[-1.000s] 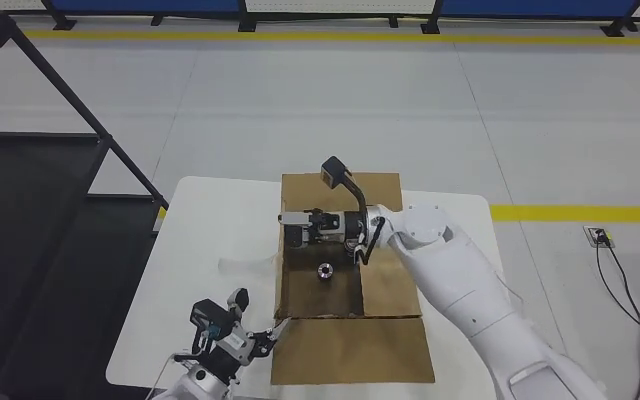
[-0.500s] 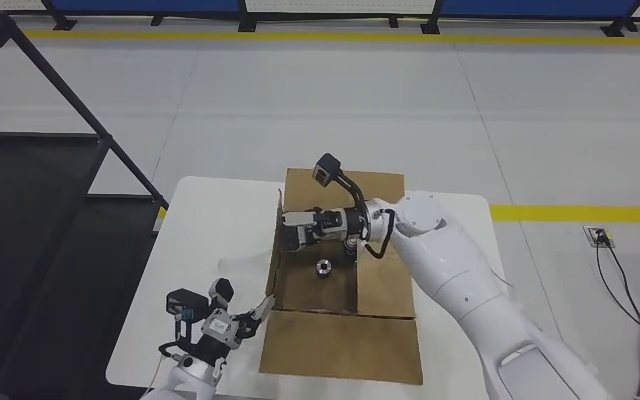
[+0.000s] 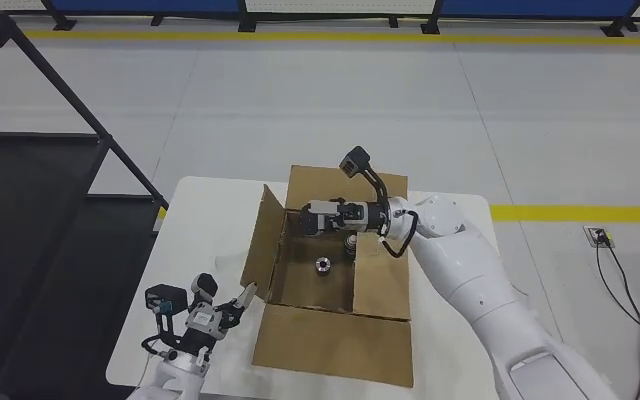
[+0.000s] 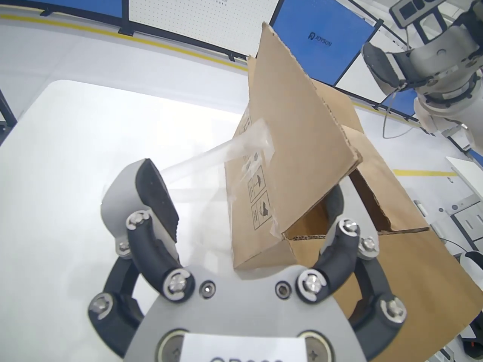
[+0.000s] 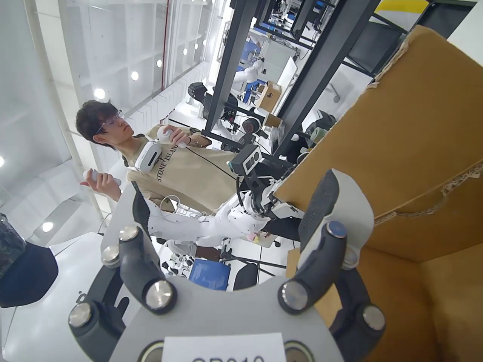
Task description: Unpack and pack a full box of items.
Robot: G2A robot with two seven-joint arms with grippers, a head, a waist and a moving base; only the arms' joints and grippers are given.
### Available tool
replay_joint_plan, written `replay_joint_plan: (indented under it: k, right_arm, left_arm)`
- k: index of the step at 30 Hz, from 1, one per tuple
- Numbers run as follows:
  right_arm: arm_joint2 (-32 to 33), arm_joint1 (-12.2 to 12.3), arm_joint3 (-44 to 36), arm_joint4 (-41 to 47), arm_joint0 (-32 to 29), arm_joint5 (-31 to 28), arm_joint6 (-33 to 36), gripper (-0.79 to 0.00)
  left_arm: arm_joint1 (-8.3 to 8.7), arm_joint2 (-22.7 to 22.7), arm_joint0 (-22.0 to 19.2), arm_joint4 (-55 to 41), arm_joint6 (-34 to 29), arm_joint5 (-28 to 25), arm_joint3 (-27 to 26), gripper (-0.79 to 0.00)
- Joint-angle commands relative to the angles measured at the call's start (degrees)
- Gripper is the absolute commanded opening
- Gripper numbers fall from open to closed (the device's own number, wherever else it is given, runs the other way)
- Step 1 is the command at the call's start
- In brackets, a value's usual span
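Grey workshop floor all around, and on it a white table carrying the main attraction: a brown cardboard box, top open, sitting mid-table. Two flaps are splayed out toward 6 and 12 o'clock, the one at 3 is folded in over the opening, while the left flap at 9 o'clock stands up at a tilt.

Over at the box's 8 o'clock we have the left gripper, spread wide. Its wrist view shows that tilted flap's lower corner dropping in between the fingers, with nothing clamped. My read is that it's posted there to catch or push the flap and keep the opening clear.

The right gripper hangs at the 12 o'clock side of the opening, pointing toward 9. It too is spread wide and holding nothing, with one pad just beside a cardboard edge. It looks to be drawing back to the right.

Inside, a small round metal piece rests near the middle of the box floor.

Now the murky bits. Something pale sits under the right wrist, and I can't tell whether it's an item or part of the arm. The left gripper's far finger is partly hidden behind the flap. A strip of clear tape trails off that flap, and its free end is lost against the table.
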Motion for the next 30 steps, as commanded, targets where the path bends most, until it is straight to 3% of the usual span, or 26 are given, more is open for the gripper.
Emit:
replay_joint_plan:
  k: [1, 8, 23, 30]
  right_arm:
    - [0.90, 0.42, -0.25, 0.43, -0.42, 0.13, 0.13, 0.000]
    - [3.41, 1.71, -1.13, 0.44, -2.24, -0.59, -0.59, 0.000]
    - [5.81, 3.19, -2.71, -0.23, -5.07, -1.80, -1.81, 0.000]
    - [5.87, 3.30, -2.79, -0.29, -5.32, -2.03, -2.03, 0.000]
  left_arm:
    - [0.01, -0.59, -0.02, -0.66, -0.10, -0.22, 0.04, 0.000]
    - [0.06, -1.68, -0.11, -2.12, -1.46, -2.21, 0.25, 0.000]
    - [-0.03, -5.38, -0.09, -4.42, -1.69, -0.24, 2.23, 0.000]
    - [-0.15, -6.28, -2.03, -6.39, -2.94, 1.25, 7.05, 0.000]
